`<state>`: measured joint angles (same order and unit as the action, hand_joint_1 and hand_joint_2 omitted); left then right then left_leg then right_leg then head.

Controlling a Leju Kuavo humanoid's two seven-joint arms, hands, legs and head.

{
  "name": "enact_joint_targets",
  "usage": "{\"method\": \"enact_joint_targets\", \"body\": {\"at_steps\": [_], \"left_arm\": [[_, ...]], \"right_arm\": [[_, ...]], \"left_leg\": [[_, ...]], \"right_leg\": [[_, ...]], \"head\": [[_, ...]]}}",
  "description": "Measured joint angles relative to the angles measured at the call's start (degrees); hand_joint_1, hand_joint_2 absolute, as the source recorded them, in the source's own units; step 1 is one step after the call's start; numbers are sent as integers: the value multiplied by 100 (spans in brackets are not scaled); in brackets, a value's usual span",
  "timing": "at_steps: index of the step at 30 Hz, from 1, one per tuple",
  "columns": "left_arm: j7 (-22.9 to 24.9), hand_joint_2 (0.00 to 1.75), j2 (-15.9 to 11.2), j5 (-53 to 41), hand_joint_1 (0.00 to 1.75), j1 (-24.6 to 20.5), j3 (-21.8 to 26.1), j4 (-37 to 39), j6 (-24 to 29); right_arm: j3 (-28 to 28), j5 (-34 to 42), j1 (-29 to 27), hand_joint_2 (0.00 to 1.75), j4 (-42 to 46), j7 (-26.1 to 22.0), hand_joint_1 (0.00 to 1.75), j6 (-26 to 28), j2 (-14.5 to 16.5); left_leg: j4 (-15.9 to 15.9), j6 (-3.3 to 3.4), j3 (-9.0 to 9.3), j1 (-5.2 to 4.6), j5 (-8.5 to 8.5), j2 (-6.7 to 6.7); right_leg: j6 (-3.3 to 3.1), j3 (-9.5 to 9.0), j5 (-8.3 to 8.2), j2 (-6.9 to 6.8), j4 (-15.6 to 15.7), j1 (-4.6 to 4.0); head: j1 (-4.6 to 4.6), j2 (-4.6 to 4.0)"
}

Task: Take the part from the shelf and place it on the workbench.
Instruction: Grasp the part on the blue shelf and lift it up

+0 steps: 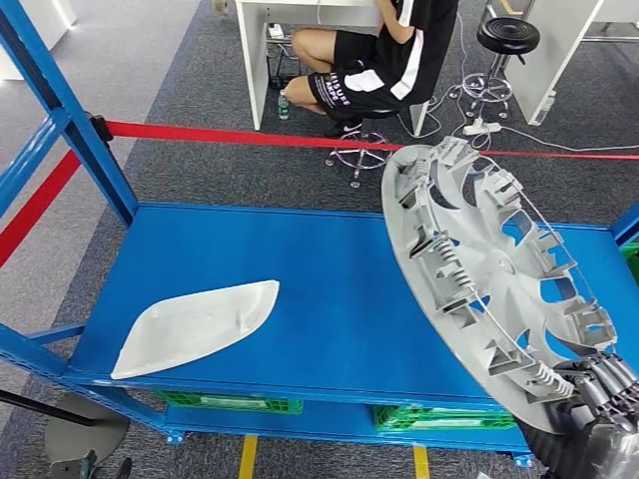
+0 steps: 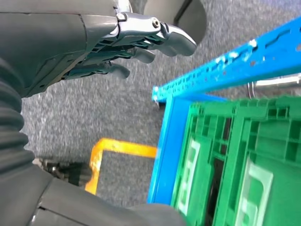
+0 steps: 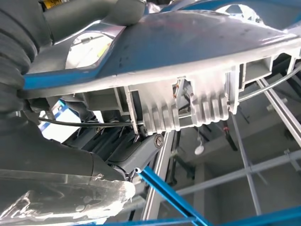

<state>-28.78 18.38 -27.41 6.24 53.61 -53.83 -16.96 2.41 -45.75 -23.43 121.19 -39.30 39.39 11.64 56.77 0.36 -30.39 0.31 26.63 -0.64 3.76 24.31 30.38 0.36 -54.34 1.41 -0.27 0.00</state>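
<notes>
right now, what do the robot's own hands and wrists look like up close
The left hand has a shiny silver metal thumb with a small screw head, and darker grey fingers with rounded tips. Behind it sits a smooth dark grey shell and a black ribbed cover at the wrist. The right hand shows dark, segmented fingers and a grey ribbed cover, with a crinkled clear wrap over part of the arm.

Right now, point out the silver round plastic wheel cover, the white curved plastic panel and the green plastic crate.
silver round plastic wheel cover (image 1: 482,274), head view, ribbed inner face.
white curved plastic panel (image 1: 198,325), head view, middle of its top surface.
green plastic crate (image 2: 234,160), left wrist view, latticed wall.
</notes>
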Motion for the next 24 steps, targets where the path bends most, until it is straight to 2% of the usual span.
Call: {"method": "enact_joint_targets", "body": {"at_steps": [3, 6, 8, 9, 10, 12, 13, 14, 15, 16, 17, 18, 19, 20, 22, 23, 24], "left_arm": [[0, 175, -3, 64, 0, 59, -130, -33, 164], [11, 175, -8, 106, 0, 118, -265, -79, 256], [14, 175, -4, 113, 0, 137, -340, -109, 309], [15, 175, -2, 113, 0, 141, -377, -123, 337], [16, 175, 0, 112, 0, 145, -410, -134, 360], [19, 175, 3, 110, 0, 148, -459, -143, 399], [20, 175, 4, 110, 0, 151, -479, -143, 413], [21, 175, 4, 110, 0, 155, -500, -143, 422], [23, 175, 5, 110, 0, 158, -520, -143, 427], [22, 175, 5, 111, 0, 161, -536, -143, 429], [22, 175, 4, 111, 0, 162, -547, -145, 431], [22, 175, 3, 111, 0, 162, -556, -148, 433], [21, 175, 1, 111, 0, 162, -562, -150, 434], [22, 175, -1, 111, 0, 164, -565, -152, 436], [22, 175, -4, 112, 0, 170, -567, -153, 448], [22, 175, -5, 112, 0, 172, -567, -154, 461], [22, 175, -7, 112, 0, 173, -568, -154, 476]], "right_arm": [[-121, -88, -64, 175, -23, 109, 169, -1, -52], [-151, -130, -99, 175, -44, 31, 169, 0, -71], [-152, -167, -110, 175, -48, -25, 169, 1, -72], [-152, -193, -114, 175, -48, -41, 169, 2, -73], [-155, -221, -120, 175, -48, -51, 169, 2, -75], [-159, -265, -140, 175, -51, -63, 169, 2, -79], [-160, -282, -152, 175, -57, -63, 169, 2, -81], [-159, -296, -163, 175, -63, -62, 169, 2, -83], [-159, -308, -169, 175, -68, -60, 169, 2, -85], [-161, -318, -171, 175, -71, -60, 169, 1, -86], [-163, -324, -169, 175, -73, -62, 169, 1, -89], [-167, -328, -169, 175, -74, -65, 169, 1, -91], [-170, -330, -168, 175, -75, -67, 169, 1, -95], [-172, -331, -169, 175, -76, -65, 169, 2, -99], [-175, -331, -172, 175, -76, -60, 169, 2, -104], [-179, -330, -174, 175, -76, -58, 169, 2, -105], [-185, -329, -174, 175, -76, -57, 169, 2, -106]], "left_leg": [[5, 18, 0, -26, 14, 0], [3, 63, -4, -43, 3, 0], [-41, 111, 18, -11, -31, 13], [-64, 133, 26, 9, -46, 20], [-76, 146, 31, 20, -55, 26], [-75, 151, 16, 21, -57, 27], [-74, 150, 16, 20, -57, 26], [-72, 148, 21, 23, -56, 22], [-67, 138, 32, 31, -52, 16], [-55, 117, 43, 42, -44, 8], [-38, 82, 46, 46, -35, 0], [-17, 38, 35, 47, -31, -9], [7, -10, 16, 43, -38, -16], [22, -60, -13, 37, -59, -23], [44, -143, -68, 46, -88, -26], [89, -173, -109, 53, -34, -19], [225, -196, -180, 58, 93, -10]], "right_leg": [[15, 2, 2, 1, 8, 25], [67, -31, -20, 3, 27, 47], [90, 3, 74, 1, -85, 43], [95, 107, 207, -1, -309, 37], [94, 294, 391, -4, -668, 32], [102, 761, 711, -6, -1546, 27], [104, 929, 741, -6, -1823, 27], [104, 998, 636, -7, -1873, 28], [103, 953, 412, -8, -1673, 32], [105, 823, 130, -9, -1295, 39], [110, 651, -76, -4, -912, 36], [102, 514, -210, 8, -612, 29], [86, 441, -251, 21, -444, 19], [56, 432, -226, 35, -413, 3], [-39, 518, -247, 38, -411, 0], [-94, 558, -270, 33, -413, 3], [-150, 598, -301, 24, -408, 8]], "head": [[-1, 0], [-2, 0], [9, 0], [28, 0], [46, 0], [73, 0], [74, 0], [77, 0], [76, 0], [77, 0], [78, 0], [80, 0], [82, 0], [81, 0], [79, 0], [71, 0], [66, 0]]}}
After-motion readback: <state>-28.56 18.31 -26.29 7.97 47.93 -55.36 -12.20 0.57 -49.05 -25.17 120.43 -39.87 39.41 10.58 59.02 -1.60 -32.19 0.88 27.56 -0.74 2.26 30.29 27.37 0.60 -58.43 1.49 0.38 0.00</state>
